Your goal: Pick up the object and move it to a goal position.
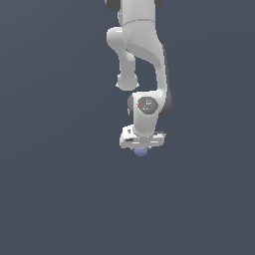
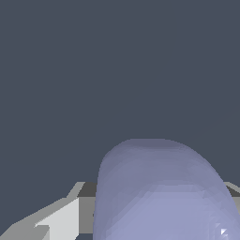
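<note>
Closest to the wrist camera, the object (image 2: 161,192) fills much of the near field: a pale lavender-blue, matte stub with a rounded end, sitting right between the gripper's fingers (image 2: 61,220), of which one pale grey and white finger shows at one side and a sliver of the other at the opposite side. The two fingers lie against its flanks with no gap visible, so the gripper (image 1: 142,147) looks closed onto the object and has it in its hold. In the exterior view the object (image 1: 141,151) peeps out just below the white hand as a small bluish knob, much narrower than the hand above it, and only its lower end is visible; the fingertips themselves are too small there to make out. Beyond the hand, the wrist joint (image 1: 147,104) with its round dark-ringed cap sits directly above, and farther up the white arm (image 1: 142,35) bends and runs out of the top of the picture. Behind everything lies a plain dark slate-blue ground (image 1: 50,174), uniform in both views.
</note>
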Tool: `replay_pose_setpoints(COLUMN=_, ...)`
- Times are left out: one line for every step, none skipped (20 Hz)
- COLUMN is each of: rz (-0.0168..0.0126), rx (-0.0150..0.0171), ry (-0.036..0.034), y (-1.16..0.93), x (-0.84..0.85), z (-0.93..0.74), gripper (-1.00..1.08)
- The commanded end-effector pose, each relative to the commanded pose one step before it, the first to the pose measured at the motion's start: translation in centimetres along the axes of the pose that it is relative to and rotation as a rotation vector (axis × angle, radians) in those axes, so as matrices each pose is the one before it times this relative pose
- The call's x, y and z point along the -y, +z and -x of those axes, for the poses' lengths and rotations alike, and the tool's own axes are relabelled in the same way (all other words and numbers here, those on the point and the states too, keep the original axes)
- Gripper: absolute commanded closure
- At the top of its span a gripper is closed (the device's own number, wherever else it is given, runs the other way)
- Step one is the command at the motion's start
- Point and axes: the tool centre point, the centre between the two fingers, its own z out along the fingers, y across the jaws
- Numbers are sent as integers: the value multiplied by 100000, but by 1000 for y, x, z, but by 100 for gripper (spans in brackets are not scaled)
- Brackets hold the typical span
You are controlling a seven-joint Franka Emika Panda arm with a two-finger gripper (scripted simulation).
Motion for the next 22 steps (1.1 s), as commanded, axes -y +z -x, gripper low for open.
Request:
replay_pose_setpoints(rz=-5, rx=-12, ry=-18, y=65, x=12, z=-18, gripper=108)
replay_pose_setpoints(rz=0, rx=0, ry=0, y=0, x=0, z=0, gripper=108)
replay_pose_setpoints(rz=0, rx=0, ry=0, y=-57, x=-2, z=10, gripper=108)
replay_pose_setpoints(rz=0, rx=0, ry=0, y=-13, x=-3, z=-19, gripper=108)
replay_pose_setpoints(rz=0, rx=0, ry=0, y=-38, x=-9, z=-56, gripper=108)
replay_pose_setpoints(rz=0, rx=0, ry=0, y=-64, x=-15, z=-93, gripper=108)
replay_pose_setpoints(rz=0, rx=0, ry=0, y=-89, x=-21, z=-130, gripper=108)
replay_pose_setpoints(rz=0, rx=0, ry=0, y=-113, x=-27, z=-166, gripper=108)
replay_pose_setpoints(rz=0, rx=0, ry=0, y=-137, x=-32, z=-202, gripper=108)
replay_pose_setpoints(rz=0, rx=0, ry=0, y=-161, x=-38, z=-237, gripper=108)
replay_pose_setpoints(rz=0, rx=0, ry=0, y=-184, x=-43, z=-271, gripper=108)
replay_pose_setpoints(rz=0, rx=0, ry=0, y=-206, x=-48, z=-304, gripper=108)
replay_pose_setpoints(rz=0, rx=0, ry=0, y=-227, x=-53, z=-336, gripper=108)
replay_pose_setpoints(rz=0, rx=0, ry=0, y=-247, x=-58, z=-367, gripper=108)
replay_pose_setpoints(rz=0, rx=0, ry=0, y=-266, x=-63, z=-396, gripper=108)
replay_pose_setpoints(rz=0, rx=0, ry=0, y=-284, x=-67, z=-425, gripper=108)
replay_pose_setpoints(rz=0, rx=0, ry=0, y=-301, x=-71, z=-451, gripper=108)
replay_pose_setpoints(rz=0, rx=0, ry=0, y=-317, x=-75, z=-477, gripper=108)
replay_pose_setpoints(rz=0, rx=0, ry=0, y=-332, x=-78, z=-501, gripper=108)
replay_pose_setpoints(rz=0, rx=0, ry=0, y=-345, x=-81, z=-523, gripper=108)
replay_pose_setpoints(rz=0, rx=0, ry=0, y=-357, x=-84, z=-543, gripper=108)
replay_pose_setpoints(rz=0, rx=0, ry=0, y=-368, x=-87, z=-562, gripper=108)
